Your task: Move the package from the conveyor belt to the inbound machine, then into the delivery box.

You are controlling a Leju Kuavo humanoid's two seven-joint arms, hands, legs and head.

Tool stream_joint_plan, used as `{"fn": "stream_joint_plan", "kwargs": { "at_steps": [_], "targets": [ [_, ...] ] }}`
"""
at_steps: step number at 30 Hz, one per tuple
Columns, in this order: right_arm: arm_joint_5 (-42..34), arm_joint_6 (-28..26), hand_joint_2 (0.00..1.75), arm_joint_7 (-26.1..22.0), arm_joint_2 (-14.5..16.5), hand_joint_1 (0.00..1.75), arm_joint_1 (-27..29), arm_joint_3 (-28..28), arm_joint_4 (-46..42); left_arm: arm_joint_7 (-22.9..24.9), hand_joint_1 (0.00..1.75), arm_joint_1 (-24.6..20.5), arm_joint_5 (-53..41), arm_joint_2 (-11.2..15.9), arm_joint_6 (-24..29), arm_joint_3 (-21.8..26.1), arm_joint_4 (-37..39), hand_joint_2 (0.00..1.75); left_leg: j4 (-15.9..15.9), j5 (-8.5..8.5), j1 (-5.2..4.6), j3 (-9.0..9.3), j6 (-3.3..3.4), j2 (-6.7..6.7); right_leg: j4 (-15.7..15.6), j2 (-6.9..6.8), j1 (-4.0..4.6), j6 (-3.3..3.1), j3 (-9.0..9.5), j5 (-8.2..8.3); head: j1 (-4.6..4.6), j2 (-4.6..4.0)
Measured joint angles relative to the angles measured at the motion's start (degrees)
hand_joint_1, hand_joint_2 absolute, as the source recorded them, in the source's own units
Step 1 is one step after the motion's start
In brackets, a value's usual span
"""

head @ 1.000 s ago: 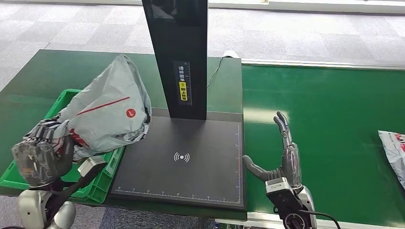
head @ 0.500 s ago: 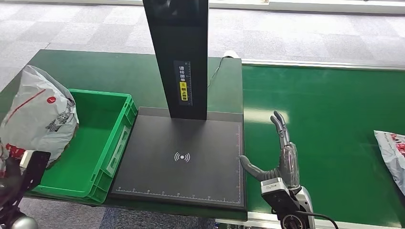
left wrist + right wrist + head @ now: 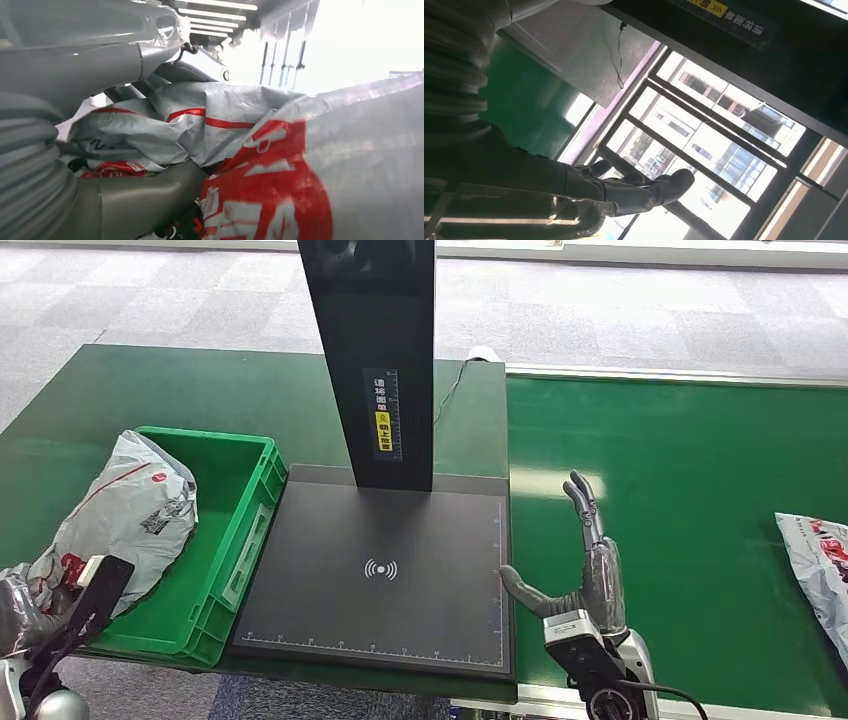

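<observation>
Looking down from the head view, a crumpled grey plastic mailer package with red print [image 3: 125,510] lies over the left rim of the green plastic crate [image 3: 235,515], partly inside it and partly hanging outside. The left hand [image 3: 22,610] sits at the picture's lower left corner, touching the package's lower end; from here I cannot tell how its fingers lie. Just right of the crate is the flat black scanner pad of the inbound machine [image 3: 385,575], with its tall black post [image 3: 372,360] standing at the back. The right hand [image 3: 578,560] is raised over the green conveyor belt [image 3: 690,500] beside the pad, fingers together, thumb out to the side, and holding nothing. A second grey mailer bag [image 3: 818,565] lies on the belt at the far right edge.

From the left wrist view, the grey and red package [image 3: 260,165] presses close against the camera, and the grey thumb [image 3: 150,197] lies against its wrinkled film, gripping it.

From the right wrist view, the dark fingers [image 3: 644,192] stretch out straight with nothing between them.
</observation>
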Motion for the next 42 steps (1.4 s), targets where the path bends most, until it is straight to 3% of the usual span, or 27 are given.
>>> {"fn": "stream_joint_plan", "kwargs": {
  "at_steps": [3, 4, 11, 18, 22, 25, 28, 31, 34, 36, 42],
  "targets": [
    [0.19, 0.49, 1.75, 0.23, 0.24, 0.00, 0.00, -0.52, -0.25, -1.51, 0.16, -1.02, 2.98, 0.94, -0.75, -2.03, 1.67, 1.75, 0.00, 0.00, 0.00, 0.04, 0.00, -0.02, 0.00, -0.03, -0.01, 0.00, 0.07, 0.00, 0.01, 0.00],
    [0.15, 0.57, 1.75, 0.28, 0.24, 0.00, 0.00, -0.61, -0.37, -1.86, 0.00, -1.13, 3.47, 1.07, 0.16, -2.64, 1.85, 1.75, 0.00, 0.00, -0.01, 0.04, 0.00, -0.02, 0.00, -0.02, -0.01, 0.00, 0.07, 0.00, 0.01, 0.00],
    [-0.42, 0.66, 1.75, 0.42, 0.23, 0.00, 0.01, -0.71, -0.96, -4.38, 0.00, -1.33, 6.24, 1.39, 9.20, -5.17, 2.02, 1.75, 0.01, 0.00, 0.00, 0.03, 0.00, 0.00, 0.00, -0.01, 0.00, 0.00, 0.04, 0.00, -0.01, 0.00],
    [-0.54, 0.65, 1.75, 0.44, 0.23, 0.00, 0.01, -0.73, -0.98, -6.08, 0.00, -1.36, 7.95, 1.40, 11.98, -6.36, 1.99, 1.75, 0.00, 0.00, 0.00, 0.02, 0.00, 0.00, 0.00, 0.00, 0.00, 0.00, 0.02, 0.00, 0.00, 0.00],
    [-0.84, 0.60, 1.75, 0.44, 0.23, 0.00, -0.05, -0.73, -0.98, -8.66, 0.00, -1.35, 10.95, 1.37, 16.65, -7.02, 1.59, 0.00, 0.01, 0.00, 0.00, 0.01, 0.00, 0.00, 0.00, -0.01, 0.00, 0.00, 0.03, 0.00, 0.00, 0.00],
    [-1.13, 0.43, 1.75, 0.44, 0.20, 0.00, -0.21, -0.73, -0.97, -12.37, 0.00, -1.34, 16.85, 1.20, 21.22, -7.72, 0.75, 0.00, 0.01, 0.00, 0.00, 0.01, 0.00, 0.00, 0.00, -0.01, 0.00, 0.00, 0.03, 0.00, 0.00, 0.00],
    [-1.63, 0.03, 1.75, 0.32, 0.11, 0.00, -0.41, -0.73, -0.97, -17.79, 0.00, -1.18, 28.76, 0.86, 20.93, -8.75, -0.28, 0.00, 0.01, 0.00, 0.00, 0.00, 0.00, -0.01, 0.00, -0.01, 0.00, 0.00, 0.03, 0.00, -0.01, 0.00],
    [-2.31, -0.29, 1.75, 0.07, -0.06, 0.00, -0.69, -0.72, -0.88, -23.08, 0.00, -0.74, 45.72, 0.20, 14.51, -10.48, -1.57, 0.00, 0.01, 0.00, 0.00, 0.00, 0.00, -0.01, 0.00, -0.01, 0.00, 0.00, 0.02, 0.00, -0.01, 0.00],
    [-3.18, -0.52, 1.75, -0.08, -0.45, 0.00, -1.70, -0.54, -0.36, -24.39, 0.00, 0.36, 61.74, -0.56, 2.23, -13.91, -2.30, 0.00, 0.01, 0.00, 0.00, -0.01, 0.00, -0.01, 0.00, -0.01, -0.01, 0.00, 0.03, 0.00, 0.00, 0.00],
    [-3.96, -0.52, 1.75, -0.13, -0.73, 0.00, -2.72, -0.19, 0.33, -25.12, 0.00, 1.21, 67.31, -0.97, -3.18, -17.18, -2.27, 0.00, 0.01, 0.00, -0.01, -0.01, 0.00, 0.00, 0.00, -0.01, -0.01, 0.01, 0.03, 0.01, 0.01, 0.00],
    [-6.00, 0.43, 1.75, 0.09, -0.99, 0.00, -5.36, 1.65, 3.08, -27.58, 0.00, 2.70, 72.73, -1.51, -6.35, -25.81, -1.17, 0.00, 0.02, 0.00, -0.01, -0.01, 0.00, -0.04, 0.00, -0.03, -0.01, 0.01, 0.03, 0.02, -0.01, 0.00]
  ]
}}
